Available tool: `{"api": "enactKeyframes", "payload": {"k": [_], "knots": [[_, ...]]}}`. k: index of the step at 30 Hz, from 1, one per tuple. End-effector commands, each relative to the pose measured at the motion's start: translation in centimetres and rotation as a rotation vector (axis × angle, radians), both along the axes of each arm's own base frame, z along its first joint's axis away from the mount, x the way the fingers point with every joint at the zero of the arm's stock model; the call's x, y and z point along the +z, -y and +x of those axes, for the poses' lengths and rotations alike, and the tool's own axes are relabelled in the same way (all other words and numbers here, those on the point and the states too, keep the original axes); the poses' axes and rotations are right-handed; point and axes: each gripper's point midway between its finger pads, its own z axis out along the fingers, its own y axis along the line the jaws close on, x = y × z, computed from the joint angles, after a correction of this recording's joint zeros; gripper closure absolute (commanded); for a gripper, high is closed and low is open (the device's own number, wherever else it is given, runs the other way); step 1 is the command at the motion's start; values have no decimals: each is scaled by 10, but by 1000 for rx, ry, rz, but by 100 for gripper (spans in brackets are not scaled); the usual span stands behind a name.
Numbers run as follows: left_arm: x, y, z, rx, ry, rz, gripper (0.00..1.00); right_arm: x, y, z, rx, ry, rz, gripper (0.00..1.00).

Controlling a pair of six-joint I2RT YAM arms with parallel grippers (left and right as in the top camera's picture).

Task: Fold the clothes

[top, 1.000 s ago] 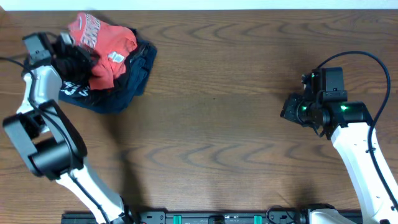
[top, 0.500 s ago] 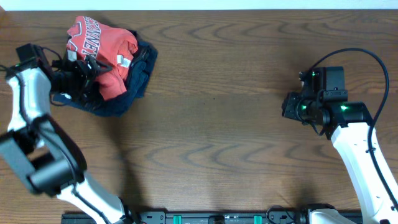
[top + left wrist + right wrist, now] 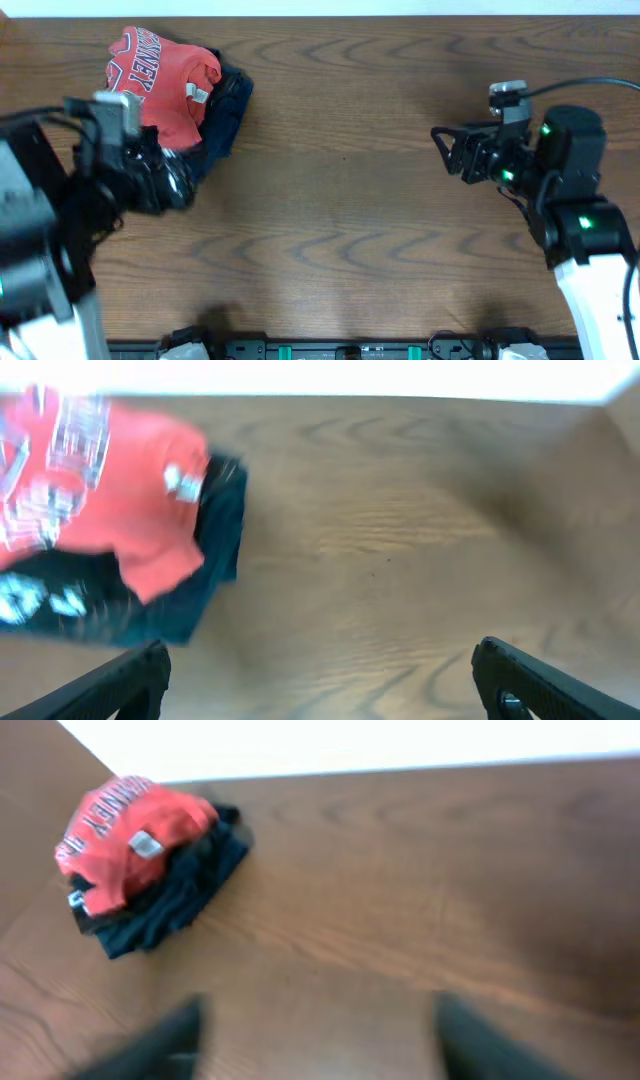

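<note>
Withdrawn from the pile, my left gripper (image 3: 320, 685) stands open and empty; my right gripper (image 3: 447, 152) is open too; red T-shirt (image 3: 160, 80) lies atop dark garments (image 3: 228, 105)

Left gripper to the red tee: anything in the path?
Nothing visible. The left gripper is open and empty, with only open air between its fingertips and the red T-shirt. The shirt lies on top of the dark folded garments, so nothing covers it.
</note>
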Motion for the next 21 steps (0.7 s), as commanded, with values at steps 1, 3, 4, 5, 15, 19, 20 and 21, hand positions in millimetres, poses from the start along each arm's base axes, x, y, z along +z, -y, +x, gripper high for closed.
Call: {"api": "enactKeyframes", "payload": {"k": [1, 3, 4, 5, 15, 19, 20, 21], "knots": [[6, 7, -20, -60, 76, 166, 2, 19, 13, -6, -52, 78, -53, 1], [9, 13, -31, -77, 101, 181, 2, 22, 17, -11, -75, 88, -65, 1], [11, 15, -35, -80, 109, 182, 2, 24, 17, -14, -75, 89, -65, 1], [12, 15, -37, -81, 118, 184, 2, 24, 17, -15, -75, 90, -65, 1], [16, 16, -42, -79, 135, 187, 2, 1, 11, -34, -39, -46, -34, 1], [15, 16, -42, -79, 134, 187, 2, -6, 10, -40, -34, -87, -35, 1], [15, 16, -42, -79, 134, 187, 2, -10, 10, -43, -33, -109, -37, 1], [16, 16, -42, -79, 135, 187, 2, -15, 10, -47, -31, -138, -37, 1]]}}
